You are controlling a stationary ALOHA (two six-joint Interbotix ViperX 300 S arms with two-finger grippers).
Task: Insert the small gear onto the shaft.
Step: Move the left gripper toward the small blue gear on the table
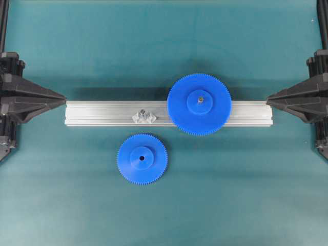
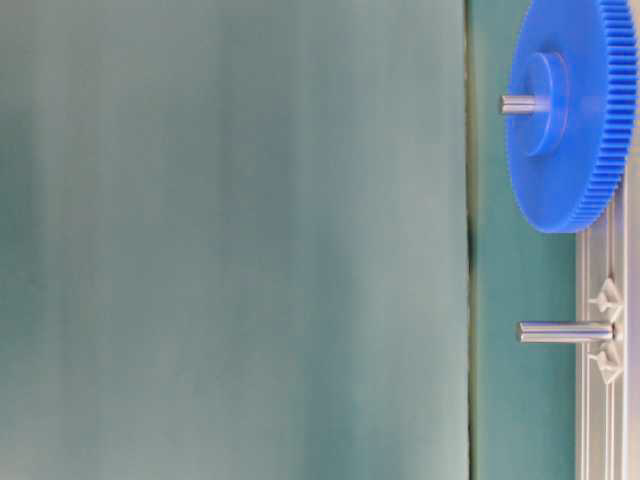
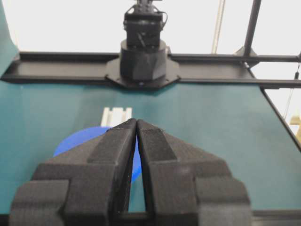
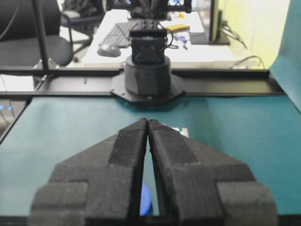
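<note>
Both wrist views: shut claws hide part of table, gears (image 3: 77,141).

Bright, even light falls from above, casting soft shadows behind the aluminium rail (image 1: 169,114). The table-level view is mostly hazy blur. Windows behind the left wrist view glare blown-out white.

The left arm's black 2-fingered gripper (image 3: 136,123), tips pressed together, points toward 12 o'clock over the teal mat (image 3: 211,127), hiding most of a blue plastic toothed disc (image 3: 77,140) at 9 o'clock before a ribbed silver aluminium rail (image 3: 116,115).
</note>
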